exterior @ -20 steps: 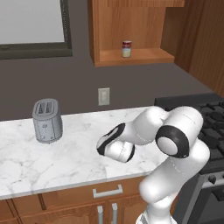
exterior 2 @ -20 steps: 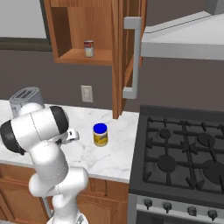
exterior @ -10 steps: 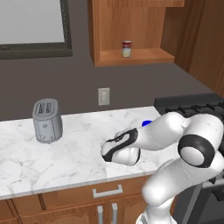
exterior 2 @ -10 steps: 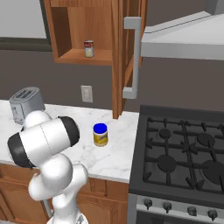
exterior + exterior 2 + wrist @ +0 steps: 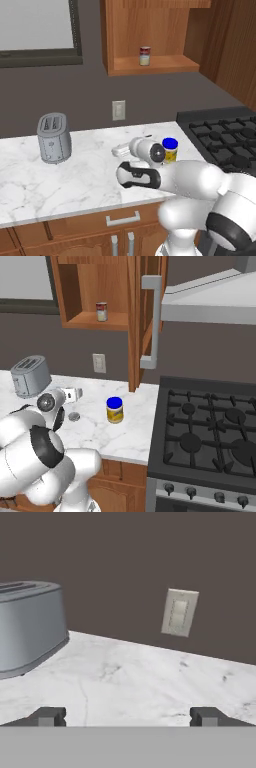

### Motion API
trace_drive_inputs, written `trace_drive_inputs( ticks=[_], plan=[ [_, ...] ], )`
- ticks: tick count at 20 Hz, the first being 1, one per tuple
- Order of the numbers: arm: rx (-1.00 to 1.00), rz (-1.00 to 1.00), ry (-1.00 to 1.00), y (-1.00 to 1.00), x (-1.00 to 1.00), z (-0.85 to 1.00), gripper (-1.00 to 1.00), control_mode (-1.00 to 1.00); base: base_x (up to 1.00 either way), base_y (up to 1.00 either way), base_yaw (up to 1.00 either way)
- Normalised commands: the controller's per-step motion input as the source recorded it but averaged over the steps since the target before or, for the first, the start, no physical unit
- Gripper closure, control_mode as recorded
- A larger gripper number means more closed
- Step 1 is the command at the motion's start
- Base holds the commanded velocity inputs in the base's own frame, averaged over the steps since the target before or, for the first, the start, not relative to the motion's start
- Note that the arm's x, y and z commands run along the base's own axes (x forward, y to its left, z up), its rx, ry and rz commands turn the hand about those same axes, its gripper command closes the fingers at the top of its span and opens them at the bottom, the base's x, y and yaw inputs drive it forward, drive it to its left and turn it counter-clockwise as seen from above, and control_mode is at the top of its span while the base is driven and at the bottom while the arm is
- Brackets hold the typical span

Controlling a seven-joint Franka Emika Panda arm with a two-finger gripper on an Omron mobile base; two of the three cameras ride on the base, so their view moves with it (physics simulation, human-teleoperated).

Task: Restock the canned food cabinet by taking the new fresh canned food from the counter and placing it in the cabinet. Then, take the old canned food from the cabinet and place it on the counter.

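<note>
Red-and-white can (image 5: pixel 145 55) upright in cabinet (image 5: pixel 155 64)

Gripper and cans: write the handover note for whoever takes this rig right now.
Gripper: open, empty, low over the counter, facing the toaster and wall outlet.
Red can: upright on the cabinet shelf, door open.
Flat grey tin: a low disc lying on the counter next to the arm; it looks like the old tin.
Yellow jar: on the counter, not part of the job.
Done: both swaps appear complete.
Left: confirm the tin, pull the arm back.
</note>
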Motion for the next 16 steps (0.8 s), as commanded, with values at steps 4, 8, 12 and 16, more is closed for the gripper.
trace_drive_inputs(
  ticks=[4, 8, 12, 16],
  plan=[
    [0.00, -0.12, -0.09, -0.02, -0.64, 1.00, -1.00, -1.00, 0.00, 0.00, 0.00],
    [0.00, -0.12, 0.00, -0.24, -1.00, 1.00, -1.00, -1.00, 0.00, 0.00, 0.00],
    [0.03, -0.10, 0.00, -0.45, -1.00, 1.00, -1.00, -1.00, 0.00, 0.00, 0.00],
    [0.04, -0.04, 0.12, -0.63, -1.00, 1.00, -1.00, -1.00, 0.00, 0.00, 0.00]
  ],
)
